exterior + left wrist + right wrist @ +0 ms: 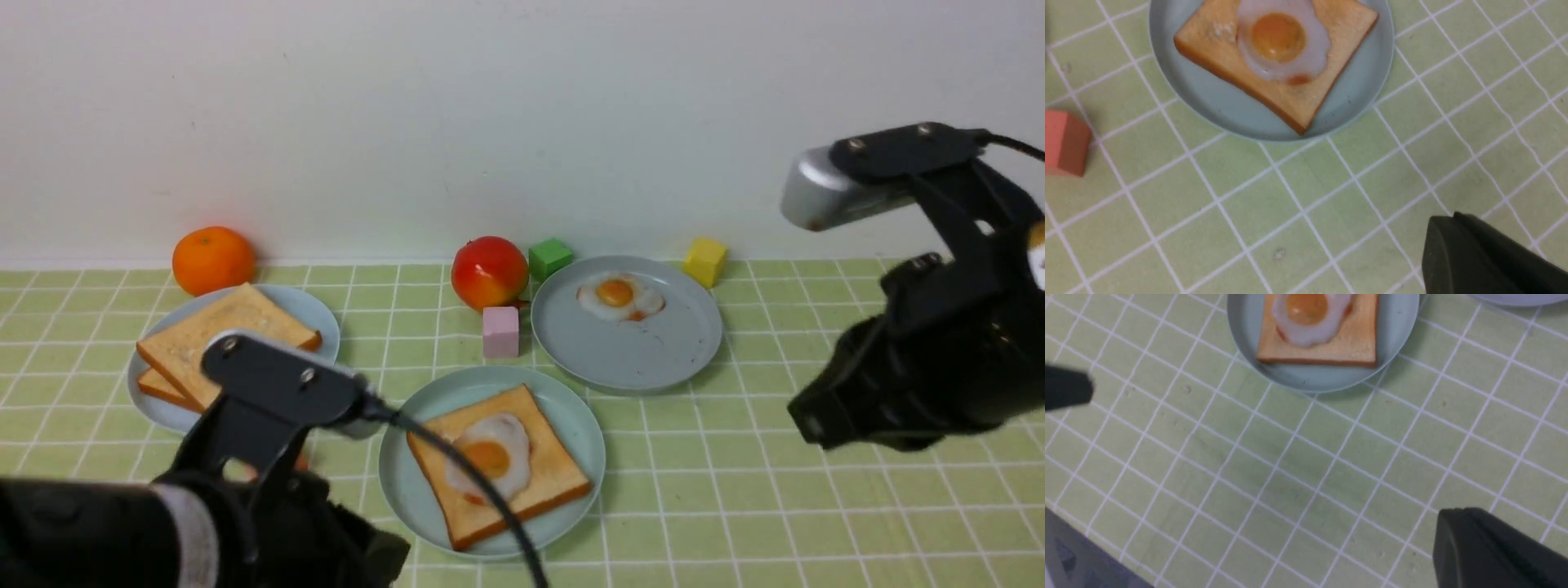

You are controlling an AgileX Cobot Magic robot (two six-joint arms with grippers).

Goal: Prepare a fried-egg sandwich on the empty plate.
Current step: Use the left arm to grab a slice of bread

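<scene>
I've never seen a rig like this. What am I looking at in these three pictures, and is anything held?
A robot with two arms. The front view looks forward from between them: left arm, right arm. The other two pictures come from a camera on each wrist; the dark shapes are the left fingers and right fingers, shut, holding nothing. On the cloth, the mint plate carries toast topped with a fried egg. A second plate has two toast slices, a third plate another egg. An orange, a red fruit and coloured blocks lie around.

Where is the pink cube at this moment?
In the front view the pink cube stands near the middle, just in front of the red apple and behind the mint-green plate.
</scene>
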